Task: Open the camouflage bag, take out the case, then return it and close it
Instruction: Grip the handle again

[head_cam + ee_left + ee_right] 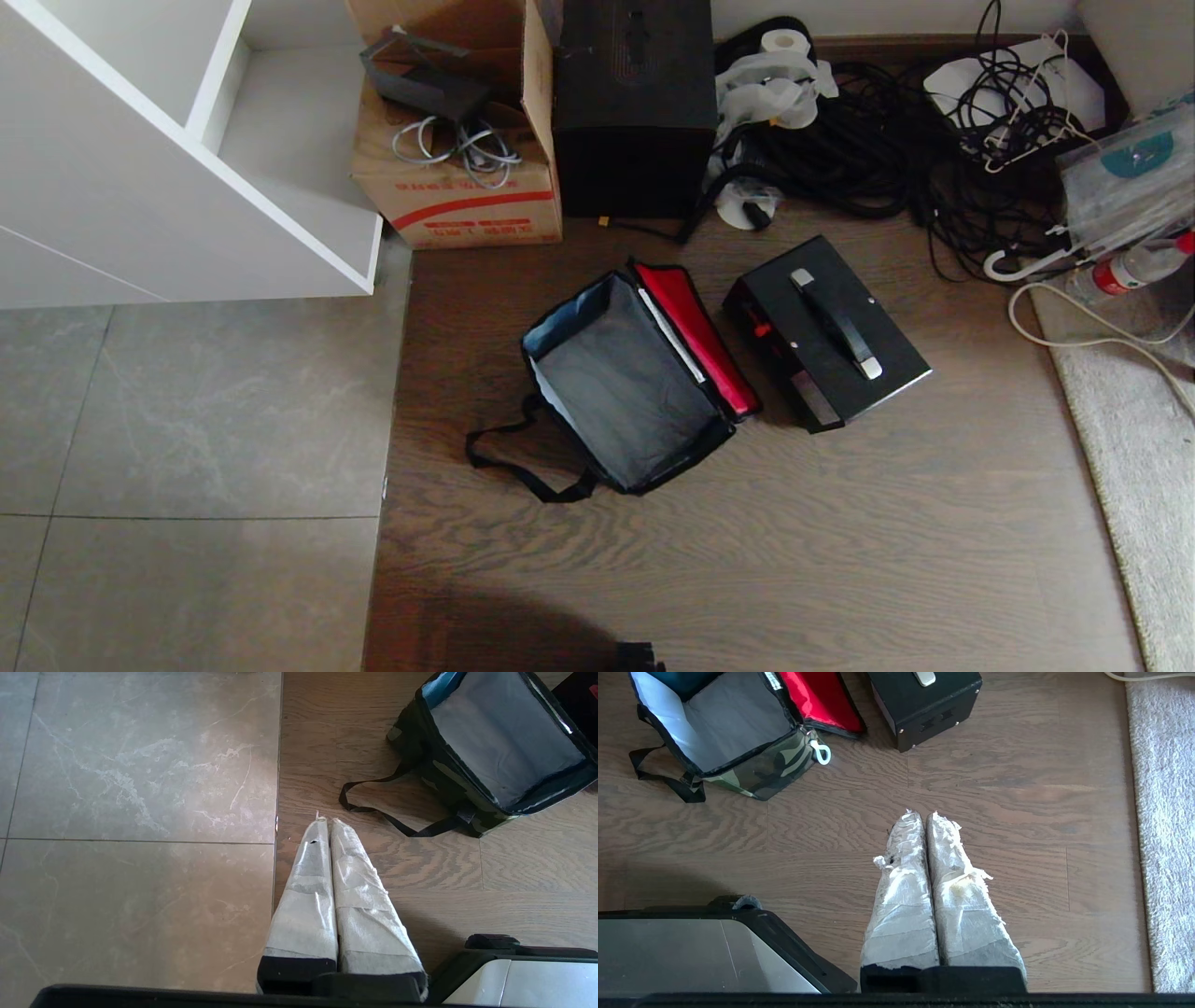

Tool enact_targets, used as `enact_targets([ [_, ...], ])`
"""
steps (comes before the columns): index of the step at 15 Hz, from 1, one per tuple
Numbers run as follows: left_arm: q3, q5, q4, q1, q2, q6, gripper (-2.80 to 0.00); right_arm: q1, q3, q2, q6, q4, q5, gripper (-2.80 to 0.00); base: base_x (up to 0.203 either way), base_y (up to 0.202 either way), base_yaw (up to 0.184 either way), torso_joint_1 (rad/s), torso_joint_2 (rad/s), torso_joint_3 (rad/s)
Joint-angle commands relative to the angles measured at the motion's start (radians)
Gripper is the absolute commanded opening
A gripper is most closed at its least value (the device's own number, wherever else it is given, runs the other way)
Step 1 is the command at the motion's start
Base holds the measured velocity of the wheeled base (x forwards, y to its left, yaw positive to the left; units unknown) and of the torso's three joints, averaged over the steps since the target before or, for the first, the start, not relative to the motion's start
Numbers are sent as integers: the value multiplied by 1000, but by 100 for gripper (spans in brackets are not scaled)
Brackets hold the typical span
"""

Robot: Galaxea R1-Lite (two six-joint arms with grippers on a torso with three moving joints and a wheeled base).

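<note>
Since both arms are parked low with nothing held, you've got a choice: the case (826,333) sits on the floor just right of the open, empty camouflage bag (625,383), long axis running diagonally. Your right gripper (924,817), fingers pressed together, looks nearer it than the left gripper (325,822), which is also closed.

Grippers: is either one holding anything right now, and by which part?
Nothing is held. The left gripper and right gripper are both shut on nothing, above the floor, apart from the camouflage bag and the case.
</note>
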Motion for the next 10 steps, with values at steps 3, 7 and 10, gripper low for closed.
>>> enact_targets([
  [3, 9, 0, 0, 0, 1, 0, -280, 0, 0, 2, 0, 0, 0, -280, 0, 0, 0, 0, 0, 0],
  [7, 9, 0, 0, 0, 0, 0, -280, 0, 0, 0, 0, 0, 1, -280, 0, 0, 0, 0, 0, 0],
  [10, 9, 0, 0, 0, 1, 0, -280, 0, 0, 2, 0, 0, 0, -280, 0, 0, 0, 0, 0, 0],
])
